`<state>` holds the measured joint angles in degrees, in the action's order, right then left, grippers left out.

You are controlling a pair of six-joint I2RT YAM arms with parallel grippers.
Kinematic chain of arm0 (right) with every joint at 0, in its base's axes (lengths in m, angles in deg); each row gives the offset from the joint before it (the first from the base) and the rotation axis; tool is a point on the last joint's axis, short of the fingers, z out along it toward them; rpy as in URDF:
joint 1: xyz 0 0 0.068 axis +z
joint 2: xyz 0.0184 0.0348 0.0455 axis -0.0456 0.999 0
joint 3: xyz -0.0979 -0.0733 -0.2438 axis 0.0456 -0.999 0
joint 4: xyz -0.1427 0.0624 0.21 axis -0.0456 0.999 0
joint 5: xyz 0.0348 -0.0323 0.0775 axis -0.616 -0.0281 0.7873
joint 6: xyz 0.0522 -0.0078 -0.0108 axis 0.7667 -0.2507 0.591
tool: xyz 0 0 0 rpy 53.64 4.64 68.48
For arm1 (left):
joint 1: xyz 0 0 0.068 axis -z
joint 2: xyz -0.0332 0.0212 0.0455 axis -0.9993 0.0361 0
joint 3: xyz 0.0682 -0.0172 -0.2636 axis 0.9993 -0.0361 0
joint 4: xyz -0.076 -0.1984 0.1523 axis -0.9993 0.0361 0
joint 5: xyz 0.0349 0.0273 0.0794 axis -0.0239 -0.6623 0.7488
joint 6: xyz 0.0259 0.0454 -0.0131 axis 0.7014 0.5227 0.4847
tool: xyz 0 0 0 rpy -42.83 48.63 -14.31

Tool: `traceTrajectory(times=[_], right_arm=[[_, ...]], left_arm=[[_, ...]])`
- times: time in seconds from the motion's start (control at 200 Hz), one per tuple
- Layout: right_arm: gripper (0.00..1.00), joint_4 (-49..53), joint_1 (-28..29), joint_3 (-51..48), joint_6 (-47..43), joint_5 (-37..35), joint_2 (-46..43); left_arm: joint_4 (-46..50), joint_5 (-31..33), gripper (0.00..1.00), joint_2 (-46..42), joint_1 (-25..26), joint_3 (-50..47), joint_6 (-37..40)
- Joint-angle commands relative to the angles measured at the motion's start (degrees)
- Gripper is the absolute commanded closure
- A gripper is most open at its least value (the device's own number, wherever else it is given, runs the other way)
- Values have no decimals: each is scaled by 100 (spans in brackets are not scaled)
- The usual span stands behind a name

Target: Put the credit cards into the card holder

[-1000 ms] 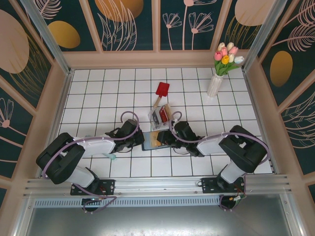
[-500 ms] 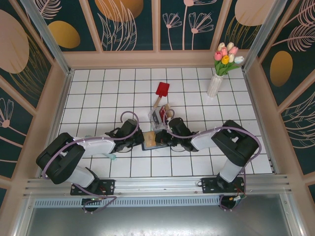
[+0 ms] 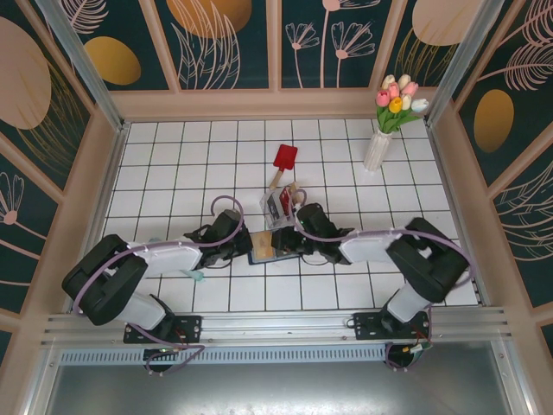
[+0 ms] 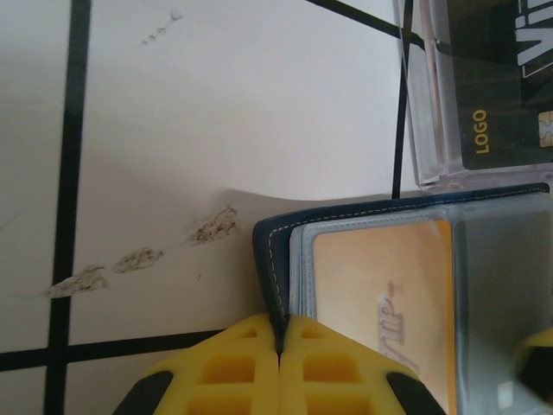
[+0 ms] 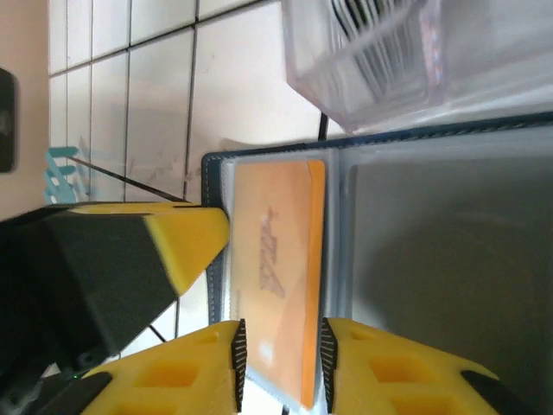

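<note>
Now the left gripper (image 4: 279, 333) is clamped on the edge of the open wallet (image 4: 270, 251), which lies flat beside a clear box (image 5: 380, 60). An orange card (image 5: 276, 251) sits inside it, between the narrowly parted fingers (image 5: 164, 380) of the right gripper (image 5: 281, 350); whether they pinch it I cannot tell

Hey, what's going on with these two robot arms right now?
The left gripper is clamped shut on the edge of the open navy card holder, pinning it to the tiled table. The right gripper straddles the end of an orange card that seems partly slid into the holder's clear sleeve. Whether it pinches the card is unclear. A clear plastic box holding a dark card sits right beside the holder.
</note>
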<state>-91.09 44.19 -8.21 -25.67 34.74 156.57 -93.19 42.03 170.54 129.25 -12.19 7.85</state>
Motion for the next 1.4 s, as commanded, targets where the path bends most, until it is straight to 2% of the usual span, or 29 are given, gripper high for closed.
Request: traceTrajectory(times=[0.0,0.18,0.27,0.39,0.485,0.606,0.941,1.391], right_arm=[[64,1402,-49,405,-748,-907,-822],[55,3147,-319,1283,-1998,-2390,-1382],[53,3489,-531,1729,-2609,-2555,-1212],[55,3788,-648,2379,-3223,-2531,-630],[56,4006,-649,2851,-3366,-2833,-73],[60,4129,-590,3314,-3592,-2747,506],[60,4503,-182,4164,-3788,-3654,1626],[61,4744,151,4508,-4042,-4878,2293]], left_arm=[[511,339,86,-236,25,-86,-54],[743,592,71,-613,24,29,-73],[892,732,61,-720,25,138,-55],[1026,885,56,-793,23,299,-84],[889,891,52,-787,4,430,-104],[638,715,49,-565,-90,665,-104],[79,205,47,86,-370,1066,-234],[-79,97,46,291,-471,1076,-296]])
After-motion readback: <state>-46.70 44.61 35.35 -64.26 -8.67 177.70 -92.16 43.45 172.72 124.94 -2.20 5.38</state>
